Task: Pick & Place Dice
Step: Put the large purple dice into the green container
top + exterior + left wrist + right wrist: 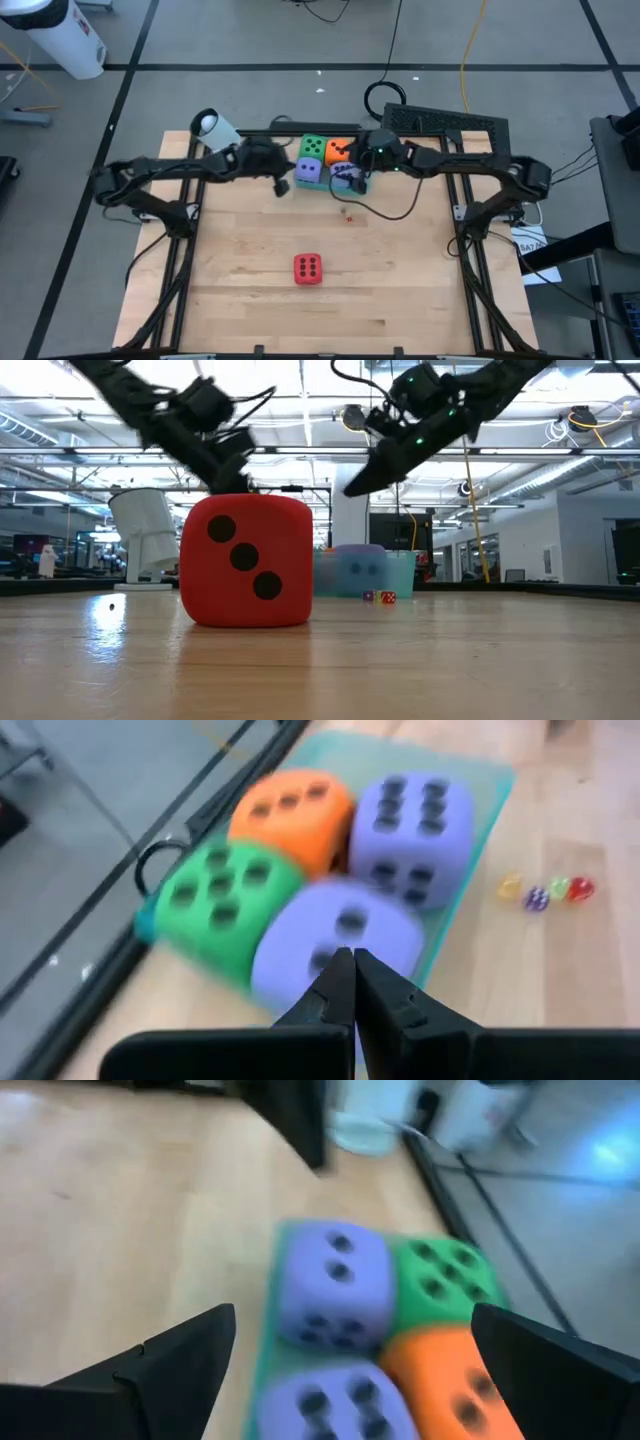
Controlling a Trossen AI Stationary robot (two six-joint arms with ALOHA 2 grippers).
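Dice: four sit in the tray (362,186); my right pincer (350,1380), wide open and empty, next needs the red die (308,268).

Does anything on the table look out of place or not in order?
Yes. The red die sits alone in the middle of the table, far from the green tray, where the green die, orange die and two purple dice are packed together. Some tiny dice lie loose beside the tray.
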